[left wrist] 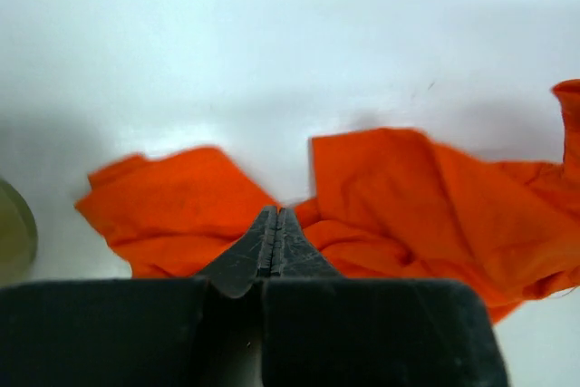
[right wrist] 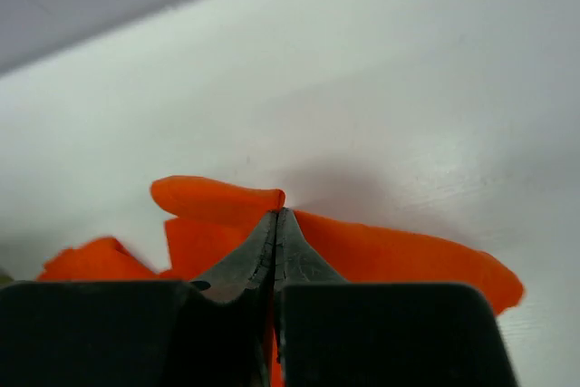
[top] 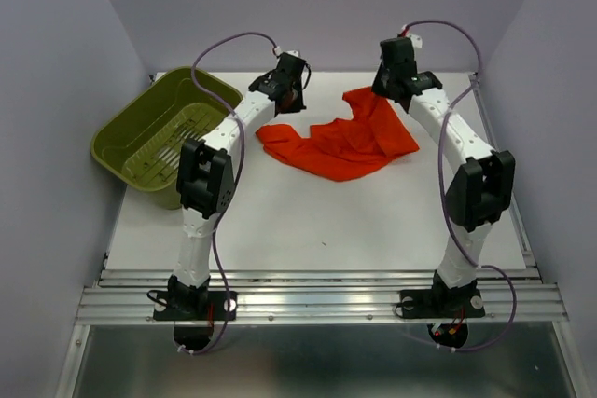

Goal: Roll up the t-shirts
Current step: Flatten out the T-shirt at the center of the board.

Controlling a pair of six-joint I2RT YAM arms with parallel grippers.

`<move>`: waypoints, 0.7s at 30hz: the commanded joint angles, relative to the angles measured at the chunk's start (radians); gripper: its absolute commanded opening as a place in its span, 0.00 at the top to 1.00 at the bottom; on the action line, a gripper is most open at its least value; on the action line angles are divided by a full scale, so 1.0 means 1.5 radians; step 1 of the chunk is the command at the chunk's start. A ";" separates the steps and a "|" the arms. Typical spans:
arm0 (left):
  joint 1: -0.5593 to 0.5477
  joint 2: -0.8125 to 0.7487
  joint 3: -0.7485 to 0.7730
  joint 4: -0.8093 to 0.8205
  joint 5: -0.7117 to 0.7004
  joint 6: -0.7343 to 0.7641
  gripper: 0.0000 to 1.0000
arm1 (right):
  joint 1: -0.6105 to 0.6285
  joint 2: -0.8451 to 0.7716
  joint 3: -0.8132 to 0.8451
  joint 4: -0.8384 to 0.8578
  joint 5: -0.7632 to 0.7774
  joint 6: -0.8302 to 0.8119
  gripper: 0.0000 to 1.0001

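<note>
1. The t-shirt [top: 340, 146] lies on the white desk [top: 308, 221], towards the far side and a little right of centre. Its long axis runs left to right across the desk.
2. One corner points away to the far edge and climbs off the surface up to the right fingers [right wrist: 258, 256]. The rest spreads low and flat.
3. It's bright orange-red, plain, soft cloth, crumpled into folds and lobes with a ragged outline.
4. Right fingers are pressed tight together, with a fold of orange caught at the tips and more orange showing beneath them. That's a pinch on the shirt.
5. Left fingers [left wrist: 263, 246] are closed right up too, tips up in the air above a notch between two lobes at the shirt's left end. Whether any cloth is caught there, I cannot tell.
6. Over at the desk's left edge sits the basket [top: 135, 132]: olive-green plastic, rounded rectangle, slots cut through its floor. The shirt is outside it, off to its right on the desk.
</note>
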State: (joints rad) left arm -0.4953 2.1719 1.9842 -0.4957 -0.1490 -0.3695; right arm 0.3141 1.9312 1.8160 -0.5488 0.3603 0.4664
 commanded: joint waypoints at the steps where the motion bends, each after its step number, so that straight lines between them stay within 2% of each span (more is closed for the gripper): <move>1: 0.014 -0.056 0.137 -0.025 0.003 0.036 1.00 | -0.018 -0.090 0.084 0.031 0.030 -0.012 0.99; 4: 0.024 -0.081 0.186 -0.035 0.011 0.042 1.00 | -0.018 -0.161 0.074 0.056 0.028 -0.021 0.99; 6: 0.025 -0.104 0.182 -0.031 0.013 0.044 1.00 | -0.018 -0.246 0.017 0.093 0.027 -0.032 0.99; 9: 0.027 -0.168 0.124 -0.013 0.017 0.047 1.00 | -0.018 -0.349 -0.116 0.130 0.062 -0.053 0.99; 12: 0.027 -0.263 -0.004 0.036 0.037 0.039 1.00 | -0.018 -0.536 -0.286 0.136 0.128 -0.059 0.95; 13: 0.025 -0.282 -0.032 0.046 0.042 0.034 1.00 | -0.018 -0.576 -0.333 0.134 0.148 -0.057 0.89; 14: 0.026 -0.295 -0.056 0.054 0.060 0.030 1.00 | -0.018 -0.614 -0.422 0.128 0.183 -0.049 0.57; 15: 0.025 -0.320 -0.103 0.070 0.068 0.025 1.00 | -0.018 -0.651 -0.465 0.117 0.204 -0.023 0.34; 16: 0.024 -0.327 -0.124 0.076 0.078 0.024 1.00 | -0.018 -0.711 -0.501 0.102 0.220 -0.001 0.20; 17: 0.020 -0.332 -0.141 0.079 0.086 0.024 0.98 | -0.018 -0.735 -0.528 0.058 0.241 0.025 0.12; 18: 0.012 -0.329 -0.156 0.080 0.095 0.025 0.89 | -0.018 -0.750 -0.563 0.037 0.264 0.074 0.07; 21: -0.009 -0.306 -0.173 0.074 0.121 0.026 0.78 | -0.018 -0.756 -0.585 -0.003 0.273 0.114 0.06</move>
State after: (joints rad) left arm -0.4671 1.6669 1.7741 -0.4168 -0.0498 -0.3332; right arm 0.2890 0.7692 0.9901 -0.4763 0.6655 0.5098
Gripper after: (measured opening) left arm 0.169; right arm 0.928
